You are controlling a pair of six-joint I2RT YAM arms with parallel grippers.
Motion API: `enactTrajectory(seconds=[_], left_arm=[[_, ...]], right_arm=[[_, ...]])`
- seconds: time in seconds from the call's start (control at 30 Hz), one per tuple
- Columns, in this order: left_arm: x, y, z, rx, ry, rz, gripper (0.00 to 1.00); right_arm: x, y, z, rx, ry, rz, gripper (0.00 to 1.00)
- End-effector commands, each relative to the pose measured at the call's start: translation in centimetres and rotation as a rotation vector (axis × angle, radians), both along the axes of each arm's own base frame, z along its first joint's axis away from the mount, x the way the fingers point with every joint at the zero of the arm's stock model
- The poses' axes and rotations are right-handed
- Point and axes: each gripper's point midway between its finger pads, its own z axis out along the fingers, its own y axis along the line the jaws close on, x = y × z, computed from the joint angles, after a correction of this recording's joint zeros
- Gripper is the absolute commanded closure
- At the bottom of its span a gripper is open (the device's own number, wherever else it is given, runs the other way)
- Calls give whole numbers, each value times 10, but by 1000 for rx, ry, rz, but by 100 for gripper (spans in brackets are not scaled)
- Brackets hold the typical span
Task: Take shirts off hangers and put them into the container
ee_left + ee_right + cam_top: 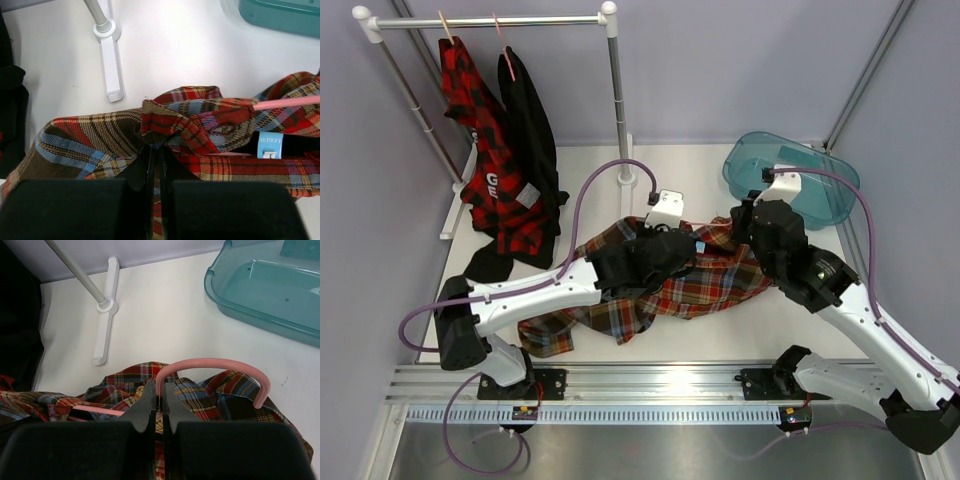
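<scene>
Tabletop, teal container, tartan shirt outside

White arms, black joints, looping purple cables

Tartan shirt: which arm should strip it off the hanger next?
Left, probably. The left claw is shut on the tartan shirt by the collar; the right claw pinches the pink hanger at the foot of its hook, so it can anchor the wire.
</scene>
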Motion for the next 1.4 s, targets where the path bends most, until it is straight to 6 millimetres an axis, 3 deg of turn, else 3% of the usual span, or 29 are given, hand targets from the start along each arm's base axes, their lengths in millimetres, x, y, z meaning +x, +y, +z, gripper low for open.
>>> enactTrajectory(seconds=[0.0, 0.17, 0.3, 0.43, 0.7, 0.8, 0.93, 1.17, 1.37], left_arm=[[6, 33, 45, -78, -99, 116, 100], [8, 69, 62, -107, -127, 174, 100], [13, 85, 65, -116, -126, 195, 100], [11, 83, 58, -124, -101, 171, 100], [6, 80, 21, -149, -4, 139, 100], [2, 79, 18, -177, 17, 121, 100], [-3, 78, 13, -182, 43, 84, 92], [11, 105, 23, -183, 30, 120, 93], [23, 122, 37, -197, 11, 149, 92]], right_arm=[[-11, -7, 3, 15, -18, -3, 100], [-29, -18, -8, 6, -6, 26, 100], [-42, -23, -7, 12, -15, 65, 100], [-52, -28, 7, 77, -57, 74, 100], [-69, -32, 42, 202, -144, 110, 100], [-72, -32, 47, 240, -168, 115, 100], [-72, -28, 47, 242, -166, 135, 100], [-83, -7, 48, 242, -187, 290, 100], [-90, -8, 47, 233, -200, 323, 100]])
